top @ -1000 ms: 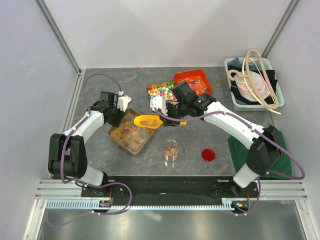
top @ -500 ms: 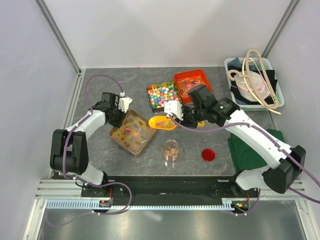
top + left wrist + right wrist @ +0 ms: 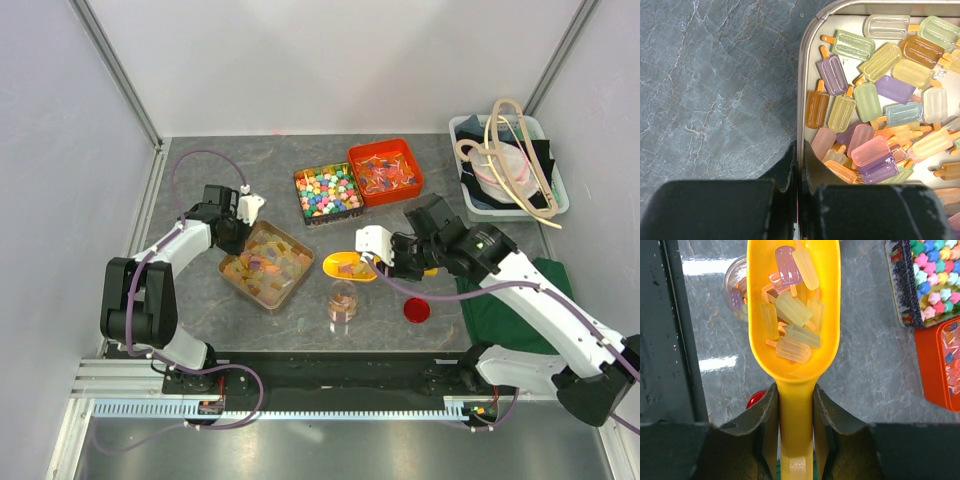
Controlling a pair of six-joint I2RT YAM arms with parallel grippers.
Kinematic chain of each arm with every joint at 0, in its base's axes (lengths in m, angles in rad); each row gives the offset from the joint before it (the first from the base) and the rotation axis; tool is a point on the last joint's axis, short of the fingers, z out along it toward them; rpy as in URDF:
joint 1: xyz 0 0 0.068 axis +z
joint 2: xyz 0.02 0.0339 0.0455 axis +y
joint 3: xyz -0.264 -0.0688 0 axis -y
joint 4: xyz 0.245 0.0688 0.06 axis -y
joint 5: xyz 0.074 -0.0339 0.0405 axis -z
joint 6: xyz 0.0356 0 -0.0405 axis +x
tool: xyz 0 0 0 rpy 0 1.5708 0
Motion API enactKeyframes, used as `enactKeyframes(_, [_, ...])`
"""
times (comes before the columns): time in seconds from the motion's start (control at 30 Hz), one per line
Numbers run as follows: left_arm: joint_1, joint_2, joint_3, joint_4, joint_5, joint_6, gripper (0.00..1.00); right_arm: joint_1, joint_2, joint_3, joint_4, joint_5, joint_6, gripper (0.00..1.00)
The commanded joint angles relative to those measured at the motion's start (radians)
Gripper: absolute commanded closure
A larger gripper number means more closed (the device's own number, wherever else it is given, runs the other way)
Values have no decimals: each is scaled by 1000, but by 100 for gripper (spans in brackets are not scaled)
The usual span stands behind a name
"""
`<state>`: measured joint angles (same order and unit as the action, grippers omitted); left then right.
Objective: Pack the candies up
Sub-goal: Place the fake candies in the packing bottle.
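Note:
The candies [image 3: 262,262] are flat translucent pastel popsicle shapes heaped in a metal tray [image 3: 232,277] at the left. My left gripper [image 3: 240,228] is on the tray's far-left side. In the left wrist view it [image 3: 801,155] is shut on the tray's thin rim [image 3: 802,100], with the candies [image 3: 875,100] just right of the fingers. My right gripper [image 3: 392,262] is shut on the handle of a yellow scoop [image 3: 350,266]. The scoop [image 3: 830,340] holds several candies [image 3: 795,310], and its tip hangs just behind a glass jar [image 3: 342,300] with a few candies inside.
A red lid [image 3: 417,310] lies right of the jar. At the back are a tin of bright multicoloured candies [image 3: 327,191] and an orange-red tray [image 3: 386,171]. A white bin [image 3: 508,165] with cords stands at the far right, a green cloth [image 3: 500,300] below it.
My right arm has carried the loaded scoop from over the metal tray rightward and nearer, to just behind the jar. The left arm has stayed put on the tray's rim.

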<state>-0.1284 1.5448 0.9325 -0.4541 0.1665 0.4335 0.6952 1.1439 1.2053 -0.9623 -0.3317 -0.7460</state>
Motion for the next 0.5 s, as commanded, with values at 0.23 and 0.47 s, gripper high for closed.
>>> enactKeyframes(0.23, [4,-5,32,19,41,13,98,-3,-121,-96,-93,100,-39,100])
enactKeyframes(0.47, [4,-6,25,20,42,8,98,0,-102,-72,-111,175,-69,100])
